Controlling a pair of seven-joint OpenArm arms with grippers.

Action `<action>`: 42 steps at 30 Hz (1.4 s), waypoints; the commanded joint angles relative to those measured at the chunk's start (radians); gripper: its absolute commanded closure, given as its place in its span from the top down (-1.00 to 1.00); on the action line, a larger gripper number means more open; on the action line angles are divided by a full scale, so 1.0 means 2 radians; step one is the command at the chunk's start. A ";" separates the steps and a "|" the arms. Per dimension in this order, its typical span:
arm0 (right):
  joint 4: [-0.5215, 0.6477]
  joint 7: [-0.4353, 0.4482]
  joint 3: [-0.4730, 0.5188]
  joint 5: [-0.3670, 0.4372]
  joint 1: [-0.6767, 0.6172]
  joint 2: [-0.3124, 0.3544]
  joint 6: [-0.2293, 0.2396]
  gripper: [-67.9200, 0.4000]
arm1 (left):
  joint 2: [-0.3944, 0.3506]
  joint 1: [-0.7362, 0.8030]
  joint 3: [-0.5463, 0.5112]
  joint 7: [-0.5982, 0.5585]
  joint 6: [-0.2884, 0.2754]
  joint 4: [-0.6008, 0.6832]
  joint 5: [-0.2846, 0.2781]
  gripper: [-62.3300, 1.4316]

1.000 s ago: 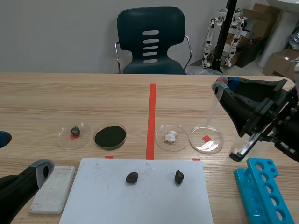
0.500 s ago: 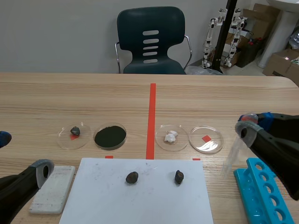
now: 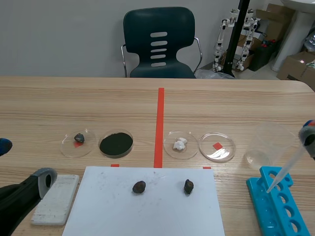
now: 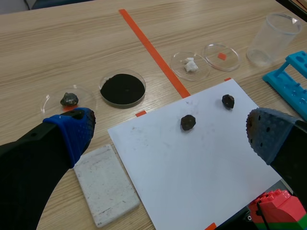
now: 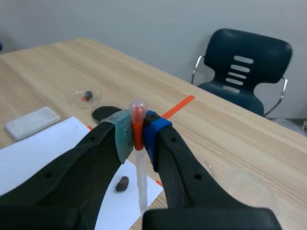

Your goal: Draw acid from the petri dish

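Observation:
The clear petri dish (image 3: 217,146) sits right of the red tape line, with a red mark showing through it. My right gripper (image 3: 309,133) is at the table's far right edge, shut on a clear pipette (image 3: 285,169) with a red bulb. The pipette slants down and its tip hangs in the air. In the right wrist view, the gripper (image 5: 138,132) pinches the pipette (image 5: 140,187) at its bulb. My left gripper (image 3: 23,162) stands open low at the near left, and in its own view the gripper (image 4: 170,132) holds nothing.
A clear beaker (image 3: 268,145) stands right of the dish. Further dishes hold white lumps (image 3: 180,144), black powder (image 3: 116,143) and a dark rock (image 3: 78,142). A white sheet (image 3: 147,211) carries two dark rocks. A white block (image 3: 56,199) lies beside it.
My right arm pulled back from above the clear petri dish to the right edge, carrying the pipette with it. The beaker came into view. The left arm stayed still.

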 commanded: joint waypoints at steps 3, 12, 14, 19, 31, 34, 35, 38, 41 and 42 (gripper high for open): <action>0.005 0.012 -0.001 -0.006 0.006 -0.028 0.004 -0.83 | 0.000 0.001 -0.004 -0.007 0.000 0.008 -0.005 1.00; 0.005 0.014 -0.001 -0.015 0.030 -0.039 0.004 -0.83 | 0.000 0.001 -0.004 -0.007 0.000 0.008 -0.005 1.00; 0.005 0.014 -0.001 -0.015 0.031 -0.039 0.004 -0.83 | 0.000 0.001 -0.004 -0.007 0.000 0.008 -0.005 1.00; 0.005 0.014 -0.001 -0.016 0.031 -0.039 0.004 -0.83 | 0.000 0.001 -0.004 -0.007 0.000 0.008 -0.005 1.00; 0.005 0.020 -0.001 -0.017 0.031 -0.039 0.004 -0.83 | 0.000 0.001 -0.004 -0.007 0.000 0.008 -0.005 1.00; 0.005 0.026 -0.001 -0.017 0.031 -0.039 0.004 -0.83 | 0.000 0.001 -0.004 -0.007 0.000 0.008 -0.005 1.00; 0.005 0.027 -0.001 -0.017 0.031 -0.039 0.004 -0.83 | 0.000 0.001 -0.004 -0.007 0.000 0.008 -0.005 1.00; 0.005 0.027 -0.001 -0.017 0.031 -0.039 0.004 -0.83 | 0.000 0.001 -0.004 -0.007 0.000 0.008 -0.005 1.00; 0.005 0.027 -0.001 -0.017 0.031 -0.039 0.004 -0.83 | 0.000 0.001 -0.004 -0.007 0.000 0.008 -0.005 1.00; 0.005 0.027 -0.001 -0.017 0.031 -0.039 0.004 -0.83 | 0.000 0.001 -0.004 -0.007 0.000 0.008 -0.005 1.00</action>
